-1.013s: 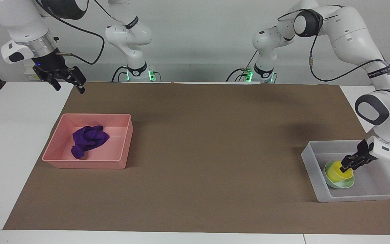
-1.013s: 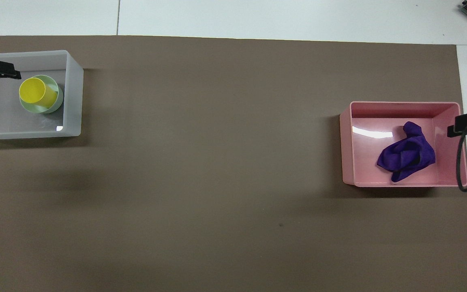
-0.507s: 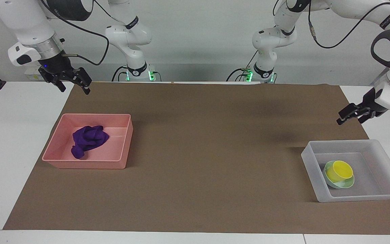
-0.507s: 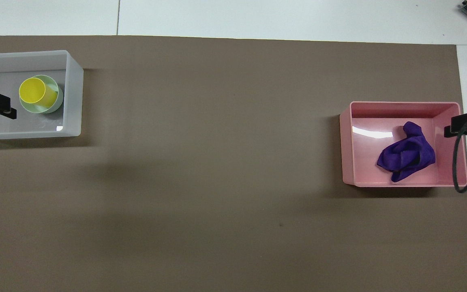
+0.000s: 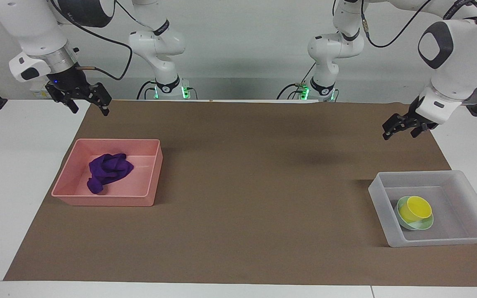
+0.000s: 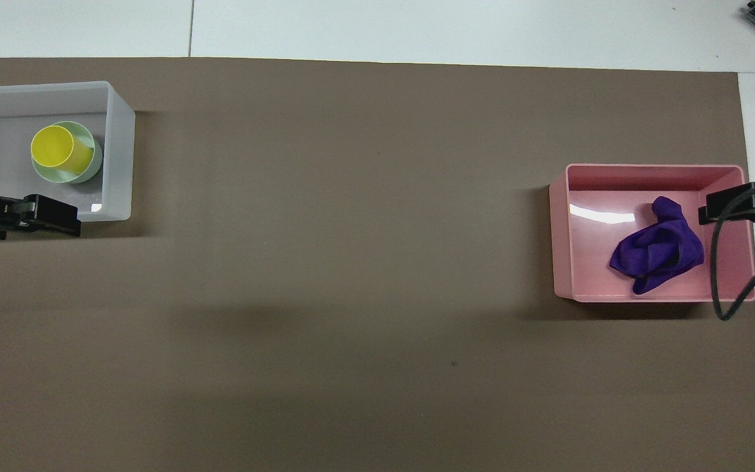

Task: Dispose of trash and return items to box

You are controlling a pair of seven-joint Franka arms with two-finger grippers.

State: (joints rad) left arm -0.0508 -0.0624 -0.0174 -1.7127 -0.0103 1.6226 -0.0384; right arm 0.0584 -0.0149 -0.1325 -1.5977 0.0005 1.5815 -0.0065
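Seeing: small yellow plastic cup nested in the pale mint-green bowl, inside the translucent whitish plastic box.
Trash: I see the deep-purple cloth rag in the pink plastic tray.
Left end effector: raised over the brown worktop, empty, fingers apart.
Right end effector: raised, empty, fingers apart.

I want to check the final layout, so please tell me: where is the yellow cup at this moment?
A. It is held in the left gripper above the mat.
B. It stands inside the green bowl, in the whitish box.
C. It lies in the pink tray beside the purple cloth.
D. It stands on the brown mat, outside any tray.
B: the yellow cup sits nested in the green bowl inside the whitish box, with neither gripper touching it.
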